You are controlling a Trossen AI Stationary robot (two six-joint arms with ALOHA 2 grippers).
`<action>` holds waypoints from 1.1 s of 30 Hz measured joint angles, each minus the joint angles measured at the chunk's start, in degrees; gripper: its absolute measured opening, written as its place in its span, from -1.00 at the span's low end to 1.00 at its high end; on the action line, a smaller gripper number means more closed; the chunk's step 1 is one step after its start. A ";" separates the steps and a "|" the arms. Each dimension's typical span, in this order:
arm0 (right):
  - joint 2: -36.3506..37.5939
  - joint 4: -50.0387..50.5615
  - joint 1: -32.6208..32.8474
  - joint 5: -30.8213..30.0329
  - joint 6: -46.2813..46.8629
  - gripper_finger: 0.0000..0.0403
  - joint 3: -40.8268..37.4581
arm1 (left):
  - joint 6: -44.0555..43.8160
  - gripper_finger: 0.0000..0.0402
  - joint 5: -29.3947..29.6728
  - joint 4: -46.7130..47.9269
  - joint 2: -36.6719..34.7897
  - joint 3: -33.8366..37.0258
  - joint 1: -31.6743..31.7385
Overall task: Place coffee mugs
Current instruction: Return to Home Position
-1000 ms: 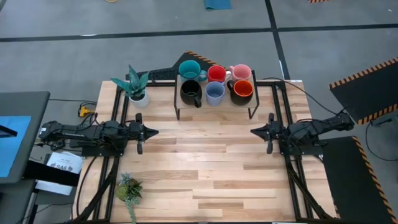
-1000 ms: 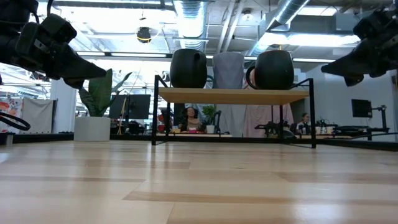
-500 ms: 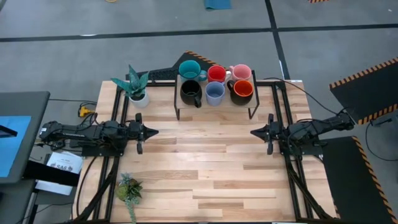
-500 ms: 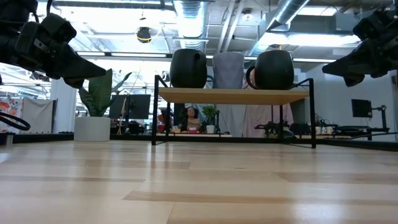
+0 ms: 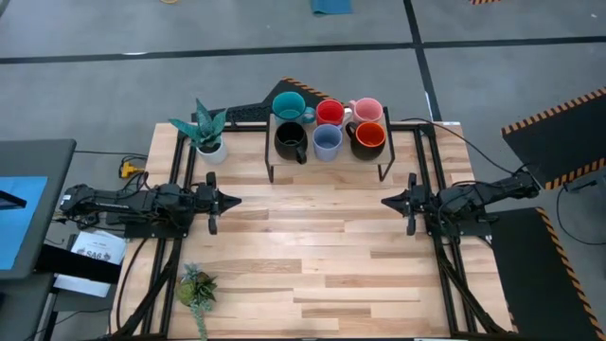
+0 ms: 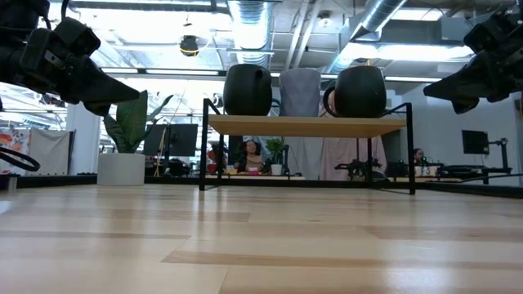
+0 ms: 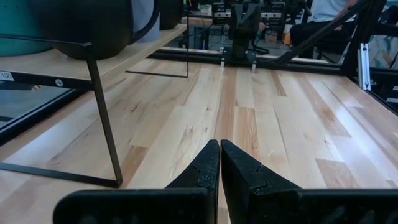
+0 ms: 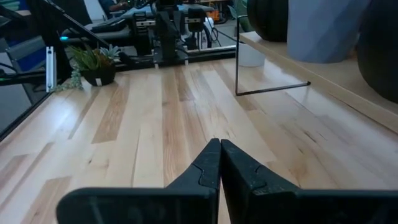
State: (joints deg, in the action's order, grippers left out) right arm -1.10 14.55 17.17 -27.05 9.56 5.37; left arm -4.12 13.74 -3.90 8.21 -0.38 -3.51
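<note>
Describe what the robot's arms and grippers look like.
The left arm and right arm are slim, jointed and black, with dark cables near their bases. The left gripper and right gripper each have two black wedge-shaped fingers with notched inner edges.

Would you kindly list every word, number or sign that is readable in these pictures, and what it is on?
No text reads with certainty.
White sheet beside the left arm: dark print, too blurred.
Small tag on the shelf edge: too small.

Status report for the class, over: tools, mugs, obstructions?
Left tool shut, empty, left side. Right tool shut, empty, right side. Six mugs on shelf. Potted plant beside shelf, apart.
</note>
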 joint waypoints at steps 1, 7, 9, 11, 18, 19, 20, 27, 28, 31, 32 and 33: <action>0.00 0.00 0.09 0.00 -0.02 -0.81 0.00 | 0.00 -1.00 0.00 0.00 0.00 0.00 0.00; 0.93 -3.55 0.79 0.00 -0.17 -0.81 -0.74 | 0.00 -1.00 -0.02 0.05 -0.02 0.00 0.00; 0.99 -6.63 0.51 -0.04 -0.15 -0.81 -1.40 | 0.00 -1.00 -0.04 0.04 -0.04 0.00 0.00; 0.98 -13.30 0.11 -0.02 -0.15 -0.81 -3.11 | 0.00 -1.00 -0.06 0.11 -0.37 0.00 0.02; 0.96 -19.60 -1.26 -0.04 0.02 -0.81 -5.03 | 0.01 -1.00 -0.15 0.02 -2.01 0.01 0.00; 0.96 -19.46 -1.93 0.09 0.02 -0.81 -5.03 | 0.01 -1.00 -0.17 -0.01 -2.38 0.02 0.01; 0.96 -19.06 -2.73 0.46 0.00 -0.81 -5.03 | 0.00 -1.00 -0.17 0.09 -3.02 0.00 0.02; 0.96 -19.22 -9.29 1.46 0.00 -0.81 -5.03 | 0.01 -1.00 -0.15 -0.02 -5.57 0.02 0.02; 0.98 -19.12 -9.71 1.46 0.02 -0.81 -5.03 | 0.02 -1.00 -0.18 0.02 -5.56 0.02 0.01; 0.98 -19.02 -10.21 1.46 0.00 -0.81 -5.05 | 0.00 -1.00 -0.69 0.11 -5.08 0.02 0.02; 0.98 -19.04 -10.18 1.46 0.00 -0.81 -5.05 | 0.01 -1.00 -1.00 0.17 -4.92 0.02 0.02; 0.98 -19.05 -10.09 1.46 -0.02 -0.81 -5.05 | 0.01 -1.00 -1.09 0.29 -4.79 0.02 0.02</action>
State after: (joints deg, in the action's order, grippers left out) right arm -0.12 -4.50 7.08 -25.58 9.54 0.32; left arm -4.11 12.65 -3.61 3.41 -0.36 -3.49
